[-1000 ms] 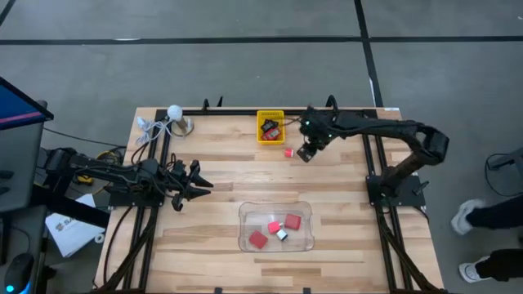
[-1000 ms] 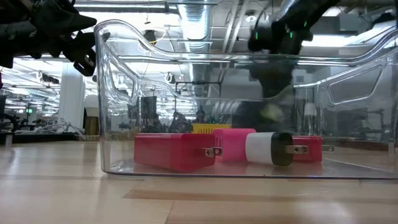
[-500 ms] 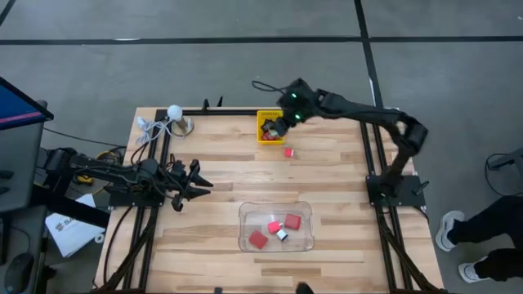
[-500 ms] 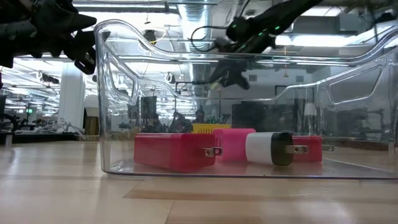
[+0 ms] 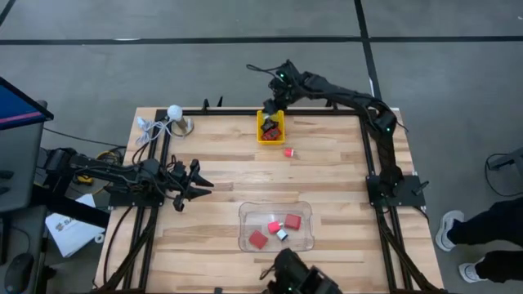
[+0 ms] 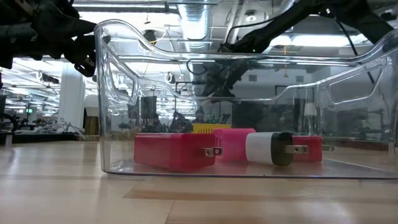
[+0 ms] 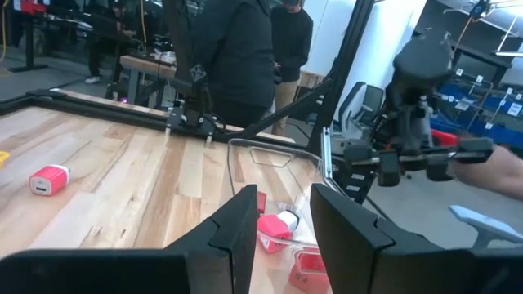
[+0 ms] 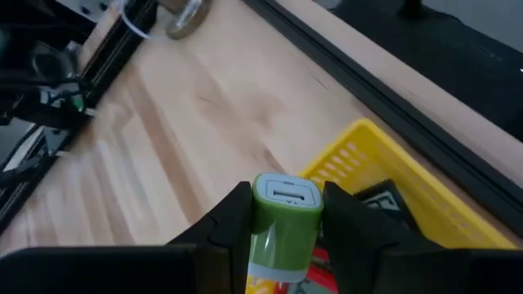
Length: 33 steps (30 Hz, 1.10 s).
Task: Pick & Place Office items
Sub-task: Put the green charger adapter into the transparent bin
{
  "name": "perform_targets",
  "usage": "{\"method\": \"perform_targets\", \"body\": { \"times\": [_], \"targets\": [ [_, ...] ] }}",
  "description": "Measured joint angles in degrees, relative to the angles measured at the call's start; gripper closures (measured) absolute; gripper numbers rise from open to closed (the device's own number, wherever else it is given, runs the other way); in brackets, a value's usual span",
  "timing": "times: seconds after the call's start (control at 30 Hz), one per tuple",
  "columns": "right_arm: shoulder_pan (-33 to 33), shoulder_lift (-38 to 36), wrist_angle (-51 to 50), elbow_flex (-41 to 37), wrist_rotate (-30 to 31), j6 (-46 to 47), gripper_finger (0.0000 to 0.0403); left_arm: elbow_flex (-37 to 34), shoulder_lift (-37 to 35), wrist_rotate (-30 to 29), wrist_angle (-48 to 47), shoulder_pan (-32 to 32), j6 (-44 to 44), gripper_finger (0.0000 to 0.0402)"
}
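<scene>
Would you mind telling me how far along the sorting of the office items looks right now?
Done: several items, mostly red, lie in the clear tray.
In hand: the right end effector grips a green item above the yellow basket.
Left: the basket holds more pieces, and one red item lies on the table beside it. The left end effector waits empty, left of the tray.
</scene>
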State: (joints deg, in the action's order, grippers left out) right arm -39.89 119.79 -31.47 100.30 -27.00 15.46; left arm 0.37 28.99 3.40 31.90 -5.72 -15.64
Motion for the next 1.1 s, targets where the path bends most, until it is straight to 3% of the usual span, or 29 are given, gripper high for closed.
{"method": "perform_targets", "body": {
  "times": [0.23, 0.43, 0.83, 1.1],
  "targets": [
    [-0.9, 1.6, -3.2, 0.4, 2.0, 0.0, 0.0270, 0.0, 0.0, 0.0, 0.0, 0.0, 0.0, 0.0288],
    [-0.8, 1.2, -3.1, 0.5, 1.6, -0.7, 0.0295, 0.0, 0.0, 0.0, 0.2, 0.0, 0.0, 0.0288],
    [-0.1, 1.1, -9.4, 0.5, 1.8, -2.6, 0.0293, 0.0, 0.0, 0.0, 0.2, 0.0, -0.1, 0.0288],
    [7.7, -0.1, -24.1, 0.5, 3.1, -6.3, 0.0294, 0.0, 0.0, 0.0, 0.0, 0.0, -0.1, 0.0288]
  ]
}}
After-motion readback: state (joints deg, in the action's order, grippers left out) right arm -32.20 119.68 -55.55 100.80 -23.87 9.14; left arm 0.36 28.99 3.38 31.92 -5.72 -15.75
